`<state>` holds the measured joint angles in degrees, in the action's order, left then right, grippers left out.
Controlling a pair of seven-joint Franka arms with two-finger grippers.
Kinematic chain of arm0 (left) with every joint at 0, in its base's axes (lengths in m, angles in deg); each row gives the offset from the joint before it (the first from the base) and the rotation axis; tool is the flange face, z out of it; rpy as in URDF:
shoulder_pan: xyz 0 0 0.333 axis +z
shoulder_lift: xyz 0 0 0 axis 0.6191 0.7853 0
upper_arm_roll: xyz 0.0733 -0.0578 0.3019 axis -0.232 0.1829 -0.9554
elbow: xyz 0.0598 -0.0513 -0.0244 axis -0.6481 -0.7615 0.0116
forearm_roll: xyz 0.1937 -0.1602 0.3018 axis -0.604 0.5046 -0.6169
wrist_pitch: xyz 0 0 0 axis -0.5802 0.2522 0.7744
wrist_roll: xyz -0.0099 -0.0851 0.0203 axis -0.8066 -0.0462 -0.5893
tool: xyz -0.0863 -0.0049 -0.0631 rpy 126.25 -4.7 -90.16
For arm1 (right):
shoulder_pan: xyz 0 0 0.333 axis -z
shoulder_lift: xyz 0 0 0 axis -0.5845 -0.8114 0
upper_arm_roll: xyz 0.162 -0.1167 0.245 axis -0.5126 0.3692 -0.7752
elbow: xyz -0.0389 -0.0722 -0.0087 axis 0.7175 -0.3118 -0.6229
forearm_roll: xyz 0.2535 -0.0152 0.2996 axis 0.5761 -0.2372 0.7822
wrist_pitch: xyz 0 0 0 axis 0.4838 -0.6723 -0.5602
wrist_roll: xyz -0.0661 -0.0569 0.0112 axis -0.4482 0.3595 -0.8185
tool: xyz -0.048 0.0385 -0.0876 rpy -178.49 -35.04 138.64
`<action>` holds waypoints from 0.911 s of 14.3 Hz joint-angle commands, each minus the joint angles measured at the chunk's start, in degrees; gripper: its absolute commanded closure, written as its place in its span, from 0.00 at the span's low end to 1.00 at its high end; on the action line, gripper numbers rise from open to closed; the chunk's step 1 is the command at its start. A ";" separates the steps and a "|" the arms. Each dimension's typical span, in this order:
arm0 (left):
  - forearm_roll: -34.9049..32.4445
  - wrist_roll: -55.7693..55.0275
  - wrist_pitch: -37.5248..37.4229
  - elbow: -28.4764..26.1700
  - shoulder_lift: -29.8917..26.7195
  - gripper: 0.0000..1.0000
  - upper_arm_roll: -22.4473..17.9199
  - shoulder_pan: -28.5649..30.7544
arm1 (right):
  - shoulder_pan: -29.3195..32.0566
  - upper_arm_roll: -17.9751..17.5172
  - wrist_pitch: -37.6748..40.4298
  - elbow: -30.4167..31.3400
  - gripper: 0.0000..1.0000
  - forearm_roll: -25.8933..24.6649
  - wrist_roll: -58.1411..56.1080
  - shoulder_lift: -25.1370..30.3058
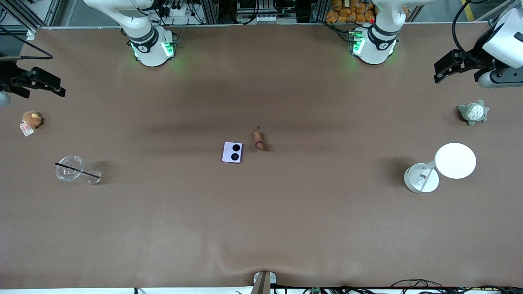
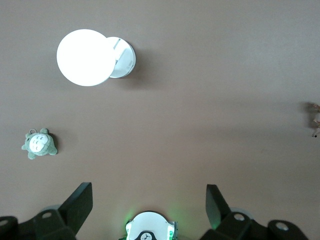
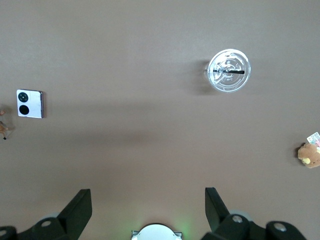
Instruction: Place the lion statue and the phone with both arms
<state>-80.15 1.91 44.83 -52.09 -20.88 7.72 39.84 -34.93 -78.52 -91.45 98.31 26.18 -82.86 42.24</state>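
Observation:
The phone [image 1: 232,152], pale lavender with two black camera circles, lies flat near the middle of the table. The lion statue [image 1: 259,141], tiny and orange-brown, lies close beside it toward the left arm's end. My left gripper [image 1: 443,70] is open and empty, up in the air over the left arm's end of the table. My right gripper [image 1: 57,85] is open and empty, up over the right arm's end. The right wrist view shows the phone [image 3: 30,103] and the lion statue [image 3: 3,127] at its edge. The left wrist view shows the lion statue [image 2: 315,120] at its edge.
A grey-green plush [image 1: 473,112] and a white round disc on a stand [image 1: 443,165] sit at the left arm's end. A brown plush with a tag [image 1: 30,121] and a clear cup with a black straw [image 1: 71,168] sit at the right arm's end.

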 commanded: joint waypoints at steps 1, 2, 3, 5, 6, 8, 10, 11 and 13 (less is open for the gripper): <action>-1.53 -0.93 -1.39 1.58 0.98 0.00 0.67 0.08 | 1.53 -0.50 -0.47 1.68 0.00 -0.05 0.36 3.61; -1.54 -0.84 -1.48 1.49 0.98 0.00 0.84 0.17 | 1.97 -0.50 -0.47 1.60 0.00 0.04 0.36 3.62; -1.54 -0.84 -2.09 1.40 1.06 0.00 0.84 0.34 | 2.15 -0.58 -0.56 1.51 0.00 0.12 0.27 3.62; -1.54 -0.93 -2.89 1.57 1.68 0.00 0.76 0.26 | 2.24 -0.67 -0.56 1.42 0.00 0.21 0.27 3.62; -1.54 -1.02 -2.80 1.57 1.85 0.00 0.84 0.08 | 2.33 -0.67 -0.56 1.42 0.00 0.21 0.36 3.70; -1.62 -1.81 -2.80 1.66 3.26 0.00 1.98 -0.10 | 2.68 -0.67 -0.82 1.42 0.00 0.21 0.36 3.62; -1.54 -3.03 -2.80 1.93 4.66 0.00 3.74 -0.18 | 2.51 -0.67 -1.26 1.42 0.00 0.21 0.36 3.70; -1.54 -4.43 -2.80 2.01 5.02 0.00 5.14 -0.18 | 2.42 -0.58 -1.27 1.42 0.00 0.21 0.36 3.70; -1.19 -9.00 -2.80 2.01 6.41 0.00 7.34 -0.10 | 2.16 -0.58 -1.35 1.51 0.00 0.21 0.36 3.79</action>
<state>-80.28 -3.58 43.26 -52.05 -16.47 13.10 39.74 -33.41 -78.50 -91.97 98.36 26.22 -82.84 44.60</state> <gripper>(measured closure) 0.000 0.000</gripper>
